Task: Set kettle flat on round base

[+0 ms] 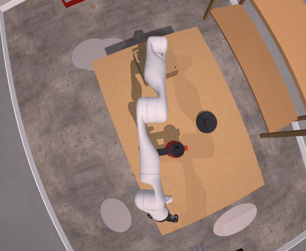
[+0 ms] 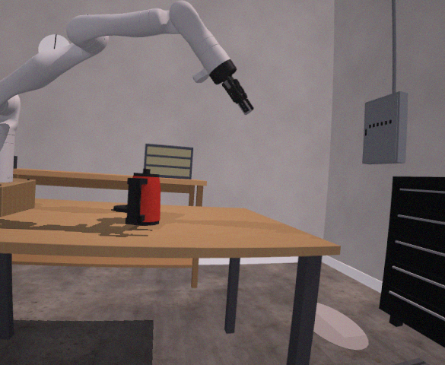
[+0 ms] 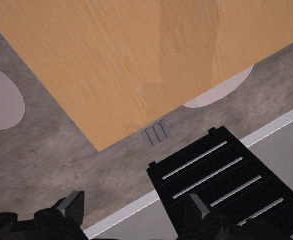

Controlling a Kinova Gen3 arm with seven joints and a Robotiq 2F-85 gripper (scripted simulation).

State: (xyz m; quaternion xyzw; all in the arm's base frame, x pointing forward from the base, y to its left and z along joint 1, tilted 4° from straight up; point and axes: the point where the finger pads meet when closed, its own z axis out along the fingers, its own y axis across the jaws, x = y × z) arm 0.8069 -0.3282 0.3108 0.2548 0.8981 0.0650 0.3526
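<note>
The red kettle [image 1: 176,149] is seen standing upright on the wooden table [image 1: 228,172], with its black handle [image 1: 162,151] turned away from the round black base [image 1: 206,122]. The base lies flat, stud up, well apart from the kettle, so nothing has yet been placed. The gripper [image 2: 243,102] is held high, far from the kettle and out over the table near one corner; its fingers are spread wide, though not fully, and nothing is held between them.

Several failures can be foreseen. The long descent could end with the fingers striking the kettle body, tipping or sliding it, since it is not fixed. If the handle bar were clamped off its middle, the kettle might hang tilted and be lowered off the stud, left leaning on the base rim. The loose base could also be nudged aside.
</note>
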